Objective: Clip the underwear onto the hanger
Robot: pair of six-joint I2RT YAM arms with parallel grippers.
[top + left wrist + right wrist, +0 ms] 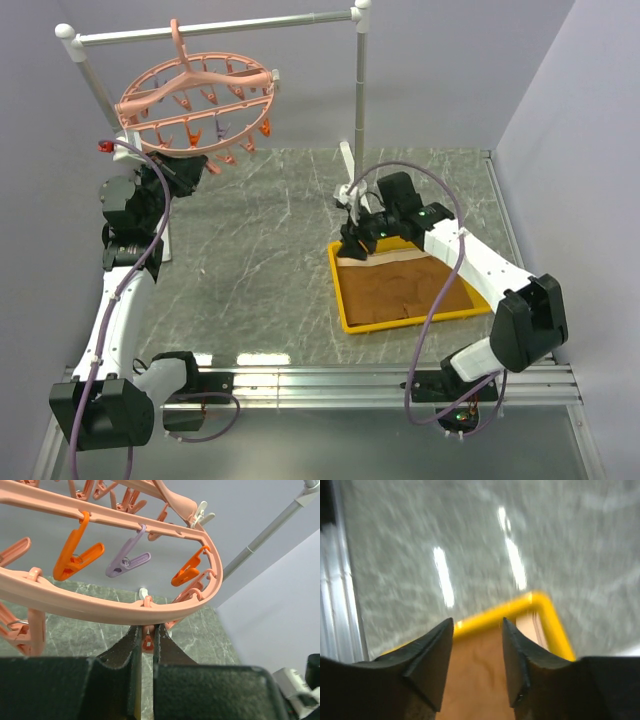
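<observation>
Grasp underwear
Lower right hand (352, 243), open and empty, onto underwear (405, 290) in tray (343, 305) by right edge of table (270, 230); pinch its tan edge only. Use clip (147, 642) pinched in near-closed left hand (146, 630) under hanger (100, 612), far-left corner.

No legible text, label, brand, number or sign in any view. Right wrist view blurred; nothing readable there either.
</observation>
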